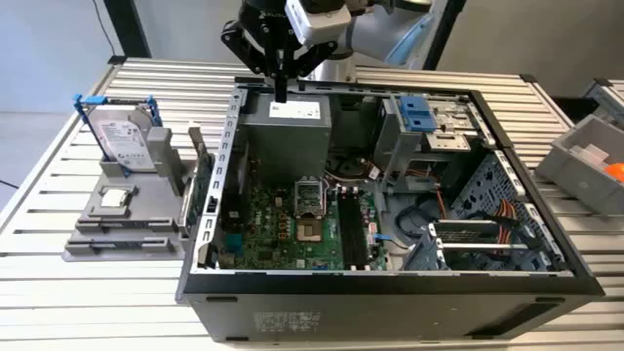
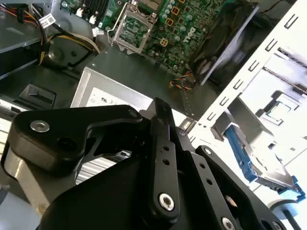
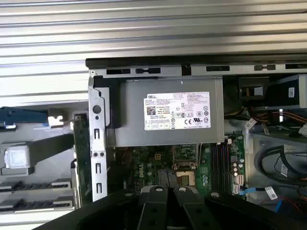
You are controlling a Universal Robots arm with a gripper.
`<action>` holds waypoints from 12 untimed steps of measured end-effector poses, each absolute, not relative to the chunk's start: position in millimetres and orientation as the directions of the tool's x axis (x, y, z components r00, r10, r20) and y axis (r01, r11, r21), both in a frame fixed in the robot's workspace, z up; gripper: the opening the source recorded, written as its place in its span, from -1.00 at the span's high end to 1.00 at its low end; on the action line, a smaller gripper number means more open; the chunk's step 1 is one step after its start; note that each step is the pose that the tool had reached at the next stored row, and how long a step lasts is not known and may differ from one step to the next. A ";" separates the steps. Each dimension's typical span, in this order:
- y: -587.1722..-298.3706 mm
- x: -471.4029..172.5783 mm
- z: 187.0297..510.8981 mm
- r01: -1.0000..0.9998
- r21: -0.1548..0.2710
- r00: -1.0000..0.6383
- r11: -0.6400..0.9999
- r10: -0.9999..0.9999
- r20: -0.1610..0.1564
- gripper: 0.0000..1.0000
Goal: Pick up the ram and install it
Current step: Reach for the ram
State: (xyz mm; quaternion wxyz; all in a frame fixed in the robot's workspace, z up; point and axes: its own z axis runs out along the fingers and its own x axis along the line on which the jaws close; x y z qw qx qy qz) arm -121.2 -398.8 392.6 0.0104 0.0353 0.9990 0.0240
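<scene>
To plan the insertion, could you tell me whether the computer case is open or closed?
Open: the computer case lies on its side with no cover on top, leaving its motherboard and power supply exposed.

Slatted metal table: open computer case, grey parts stand, possibly grey bin.

Assembly lab or workshop, as indicated by the slatted metal counter, opened computer case and grey parts bin.

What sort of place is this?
Likely a robot lab workbench for computer assembly: an opened computer case on a slatted metal table, a hard drive in a grey holder, the gripper above.
</scene>
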 end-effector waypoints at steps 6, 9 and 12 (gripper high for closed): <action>-398.8 -121.2 392.6 0.070 0.049 -0.997 0.996 0.071 -0.019 1.00; -398.8 -121.2 392.6 0.070 0.049 -0.997 0.996 0.071 -0.019 1.00; -398.7 -121.3 392.6 0.070 0.049 -0.997 0.996 0.071 -0.019 1.00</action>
